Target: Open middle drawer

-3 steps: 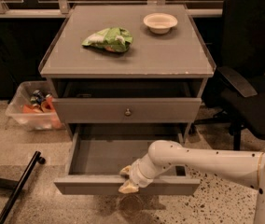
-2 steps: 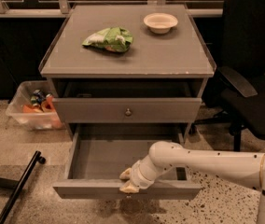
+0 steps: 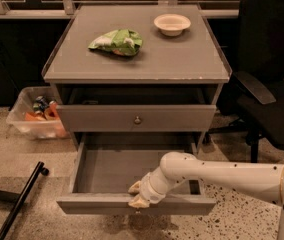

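Note:
The grey middle drawer is pulled far out of the cabinet, and its bare inside shows. My gripper sits at the centre of its front panel, partly open over the panel's top edge. The knob shows just below its fingers. My white arm comes in from the right. The drawer above has a small round knob and stands only slightly out.
On the cabinet top lie a green snack bag and a white bowl. A black office chair stands to the right. A clear bin of items and a black bar are on the floor at left.
The middle drawer has slid further out towards the camera, and my gripper has moved with its front panel.

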Robot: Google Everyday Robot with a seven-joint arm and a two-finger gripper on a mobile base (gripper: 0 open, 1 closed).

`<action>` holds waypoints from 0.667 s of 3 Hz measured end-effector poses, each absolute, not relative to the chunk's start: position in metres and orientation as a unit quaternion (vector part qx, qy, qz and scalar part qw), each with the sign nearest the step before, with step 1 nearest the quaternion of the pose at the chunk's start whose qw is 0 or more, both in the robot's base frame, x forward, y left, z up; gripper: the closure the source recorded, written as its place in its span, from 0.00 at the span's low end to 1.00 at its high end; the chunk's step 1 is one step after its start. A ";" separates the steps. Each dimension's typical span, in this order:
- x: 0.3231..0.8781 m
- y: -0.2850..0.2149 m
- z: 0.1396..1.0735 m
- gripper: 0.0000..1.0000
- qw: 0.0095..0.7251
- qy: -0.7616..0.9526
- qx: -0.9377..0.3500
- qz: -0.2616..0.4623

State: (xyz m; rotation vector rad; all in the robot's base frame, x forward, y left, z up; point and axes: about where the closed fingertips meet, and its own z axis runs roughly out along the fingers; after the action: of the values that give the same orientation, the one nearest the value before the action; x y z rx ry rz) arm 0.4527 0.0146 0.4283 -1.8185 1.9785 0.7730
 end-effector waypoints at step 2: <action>0.452 0.017 0.465 0.35 0.191 0.683 -0.656 0.260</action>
State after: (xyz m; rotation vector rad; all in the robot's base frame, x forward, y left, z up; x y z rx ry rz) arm 0.4524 0.0174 0.4645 -1.8418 1.9187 0.7299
